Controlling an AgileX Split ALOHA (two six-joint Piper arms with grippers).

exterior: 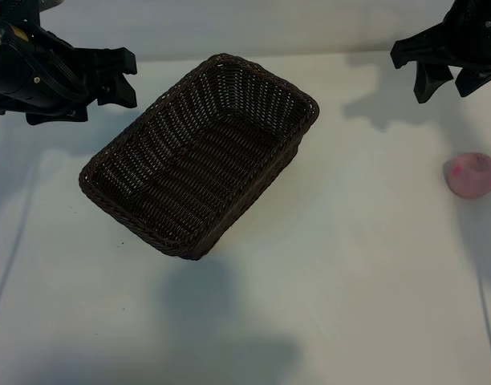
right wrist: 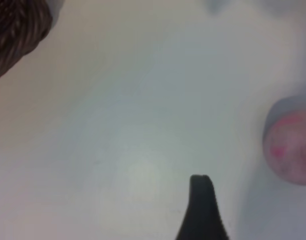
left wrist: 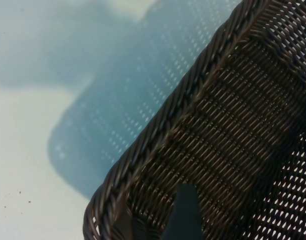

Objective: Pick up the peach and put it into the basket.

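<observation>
The dark brown woven basket [exterior: 265, 74] lies at an angle left of the table's middle, with nothing in it. The pale pink peach [exterior: 472, 174] rests on the table at the far right, well apart from the basket. My right gripper [exterior: 448, 87] hovers open at the back right, behind the peach, with nothing between its fingers. In the right wrist view the peach [right wrist: 290, 145] sits off to one side of the single dark finger [right wrist: 200, 210] that shows. My left gripper [exterior: 127, 78] is open and empty at the back left, beside the basket's rim [left wrist: 183, 100].
The white table [exterior: 350, 265] stretches bare between basket and peach and across the front. A basket corner [right wrist: 18, 25] shows in the right wrist view. Shadows of both arms fall on the tabletop.
</observation>
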